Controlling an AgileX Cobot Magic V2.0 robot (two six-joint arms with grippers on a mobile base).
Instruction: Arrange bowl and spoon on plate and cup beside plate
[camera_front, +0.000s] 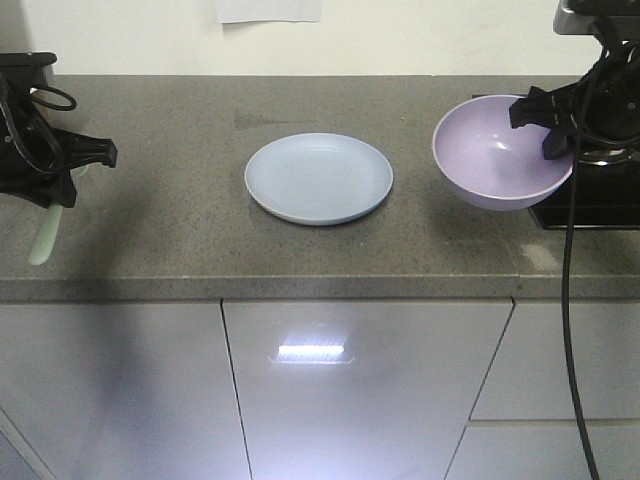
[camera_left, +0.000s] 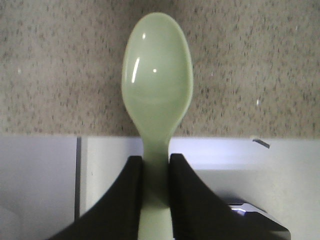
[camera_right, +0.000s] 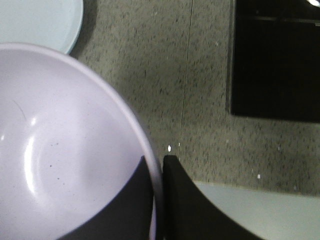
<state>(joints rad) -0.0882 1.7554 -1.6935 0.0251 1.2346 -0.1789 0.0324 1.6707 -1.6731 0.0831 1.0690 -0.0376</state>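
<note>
The pale blue plate (camera_front: 318, 178) lies in the middle of the grey counter and holds nothing. To its right the lavender bowl (camera_front: 495, 150) hangs tilted above the counter, with my right gripper (camera_front: 552, 140) shut on its right rim. In the right wrist view one finger is inside the bowl (camera_right: 65, 150) and one outside, the gripper (camera_right: 157, 162) pinching the wall. At the far left my left gripper (camera_front: 62, 195) is shut on the handle of the mint-green spoon (camera_front: 45, 235). The spoon's (camera_left: 157, 75) scoop points away from the gripper (camera_left: 156, 160). The cup is out of view.
A black cooktop (camera_front: 590, 200) sits at the counter's right end, just behind and under the bowl. The counter's front edge (camera_front: 300, 285) drops to white cabinet doors. The plate's edge (camera_right: 40, 20) shows at the right wrist view's top left.
</note>
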